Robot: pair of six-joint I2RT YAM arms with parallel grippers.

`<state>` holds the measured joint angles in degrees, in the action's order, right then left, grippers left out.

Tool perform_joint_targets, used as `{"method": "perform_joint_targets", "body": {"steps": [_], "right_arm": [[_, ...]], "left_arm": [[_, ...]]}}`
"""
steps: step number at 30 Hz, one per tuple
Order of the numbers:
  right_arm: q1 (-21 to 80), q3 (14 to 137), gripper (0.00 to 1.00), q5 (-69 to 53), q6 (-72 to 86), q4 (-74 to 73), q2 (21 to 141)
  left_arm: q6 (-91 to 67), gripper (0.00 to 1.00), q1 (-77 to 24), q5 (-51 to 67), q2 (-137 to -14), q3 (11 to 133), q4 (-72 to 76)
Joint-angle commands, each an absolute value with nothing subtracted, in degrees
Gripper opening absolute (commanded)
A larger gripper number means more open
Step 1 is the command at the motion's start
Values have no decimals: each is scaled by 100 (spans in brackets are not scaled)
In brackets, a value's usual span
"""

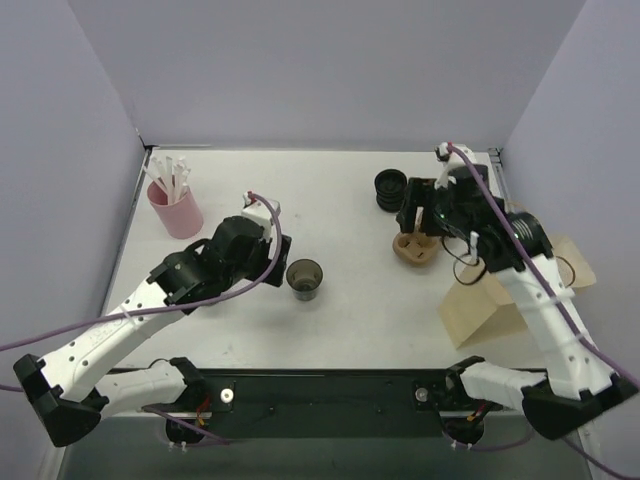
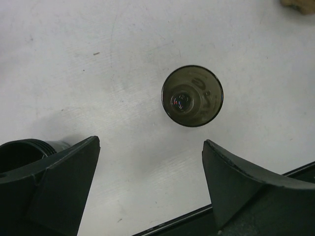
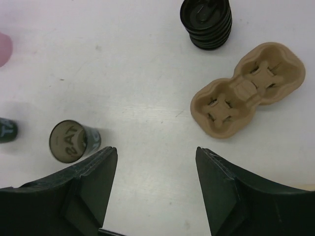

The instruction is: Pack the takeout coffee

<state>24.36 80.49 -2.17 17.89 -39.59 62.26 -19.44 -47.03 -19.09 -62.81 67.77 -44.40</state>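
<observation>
The takeout coffee (image 1: 304,278) is a small dark cup standing upright mid-table, and no lid shows on it. From above in the left wrist view, the cup (image 2: 192,96) lies just beyond my left gripper (image 2: 150,142). That gripper is open, with only bare table between its fingers. In the top view the left gripper (image 1: 272,262) hangs just left of the cup, not touching it. My right gripper (image 1: 420,215) hovers over the back right, open and empty (image 3: 156,150). The cup (image 3: 74,141) shows beside its left finger.
A tan two-slot cup carrier (image 1: 417,250) (image 3: 248,88) lies below the right gripper. A stack of black ribbed lids (image 1: 390,190) (image 3: 206,22) stands behind it. A pink cup of white sticks (image 1: 175,205) is at the back left. A brown paper bag (image 1: 490,300) lies at the right edge.
</observation>
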Motion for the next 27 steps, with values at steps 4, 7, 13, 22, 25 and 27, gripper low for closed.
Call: {"method": "perform_joint_targets", "body": {"steps": [4, 7, 13, 22, 25, 27], "right_arm": [[2812, 9744, 62, 1378, 897, -3806, 8505], [2813, 10237, 62, 1520, 563, -3806, 9463], [2786, 11460, 61, 1625, 53, -3832, 11195], [2505, 12322, 56, 1547, -474, -3858, 12479], [2479, 12445, 52, 1468, -658, -3858, 12699], [2478, 12541, 51, 1450, -790, -3850, 12805]], "left_arm": [[-1239, 97, -4693, -1318, -4836, 5371, -2927], [-1248, 97, -4676, -1319, -4317, 5063, -2839], [-1222, 97, -4667, -809, -3630, 4782, -2532], [-1107, 97, -4649, -528, -3595, 4799, -2584], [-1107, 97, -4641, -448, -3586, 4843, -2619], [-1107, 97, -4614, -422, -3542, 4808, -2567]]}}
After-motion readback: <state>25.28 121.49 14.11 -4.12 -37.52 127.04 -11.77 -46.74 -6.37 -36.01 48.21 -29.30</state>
